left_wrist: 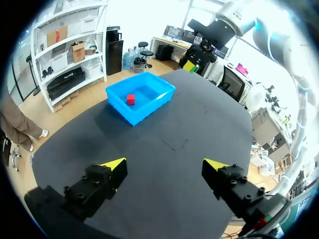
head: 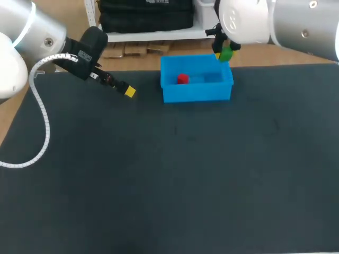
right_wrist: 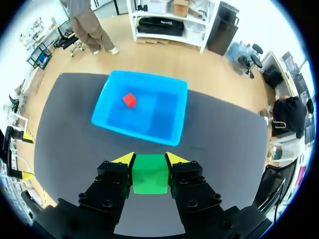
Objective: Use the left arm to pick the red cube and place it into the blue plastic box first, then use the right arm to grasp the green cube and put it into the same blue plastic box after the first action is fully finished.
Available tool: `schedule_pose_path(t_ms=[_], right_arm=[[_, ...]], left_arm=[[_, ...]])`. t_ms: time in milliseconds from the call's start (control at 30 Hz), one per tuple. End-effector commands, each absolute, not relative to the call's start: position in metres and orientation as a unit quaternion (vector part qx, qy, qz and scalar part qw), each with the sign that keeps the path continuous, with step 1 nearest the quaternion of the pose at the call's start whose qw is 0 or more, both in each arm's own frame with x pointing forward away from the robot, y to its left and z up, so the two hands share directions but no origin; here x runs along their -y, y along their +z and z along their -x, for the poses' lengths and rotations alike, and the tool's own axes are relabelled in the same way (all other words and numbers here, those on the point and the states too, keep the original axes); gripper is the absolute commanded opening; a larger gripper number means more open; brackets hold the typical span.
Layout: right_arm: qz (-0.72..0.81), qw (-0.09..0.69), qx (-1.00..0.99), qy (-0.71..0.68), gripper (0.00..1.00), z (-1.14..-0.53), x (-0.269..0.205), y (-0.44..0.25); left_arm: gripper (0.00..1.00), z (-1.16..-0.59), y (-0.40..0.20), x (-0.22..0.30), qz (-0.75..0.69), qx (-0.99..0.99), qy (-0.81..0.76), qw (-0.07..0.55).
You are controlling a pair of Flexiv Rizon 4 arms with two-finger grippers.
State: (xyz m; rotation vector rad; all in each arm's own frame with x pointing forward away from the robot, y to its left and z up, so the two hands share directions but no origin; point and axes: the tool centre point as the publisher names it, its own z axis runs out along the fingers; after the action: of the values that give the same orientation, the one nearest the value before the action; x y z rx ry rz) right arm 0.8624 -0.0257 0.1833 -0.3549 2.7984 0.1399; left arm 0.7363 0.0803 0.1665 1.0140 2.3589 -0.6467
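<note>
The right gripper (right_wrist: 149,160) is clamped on the green cube (right_wrist: 150,175), a yellow-tipped finger pressed to each side; it holds the cube in the air just by the far right corner of the blue plastic box (right_wrist: 110,102); the red cube (right_wrist: 129,100) lies on the box's floor, in its left half. The left gripper (left_wrist: 164,165) hangs with its fingers wide apart and nothing between them, over the dark table (head: 159,174), left of the box and apart from it.

A wide, flat table (head: 169,201) stands here, and a dark grey matte cover lies over its whole top. The far edge of the table runs straight from left to right. Near the middle of the cover there are some small, faint dark marks (head: 177,131); what they are, I cannot tell.
</note>
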Motion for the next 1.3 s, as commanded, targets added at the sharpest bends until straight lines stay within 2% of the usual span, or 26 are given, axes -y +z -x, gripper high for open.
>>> schedule_pose_path(t_ms=[33,700,1300], right_arm=[[0.124,0.186,-0.973,0.053,0.0,-0.865,0.026,0.188],[0.13,0.269,-0.948,0.107,0.0,-0.9,0.012,0.196],[0.138,0.272,-0.945,0.117,0.0,-0.934,0.008,0.188]], left_arm=[[1.0,-0.736,0.166,-0.081,-0.372,-0.862,-0.239,0.246],[1.0,-0.736,0.166,-0.081,-0.372,-0.862,-0.239,0.246],[1.0,-0.736,0.166,-0.081,-0.372,-0.862,-0.239,0.246]])
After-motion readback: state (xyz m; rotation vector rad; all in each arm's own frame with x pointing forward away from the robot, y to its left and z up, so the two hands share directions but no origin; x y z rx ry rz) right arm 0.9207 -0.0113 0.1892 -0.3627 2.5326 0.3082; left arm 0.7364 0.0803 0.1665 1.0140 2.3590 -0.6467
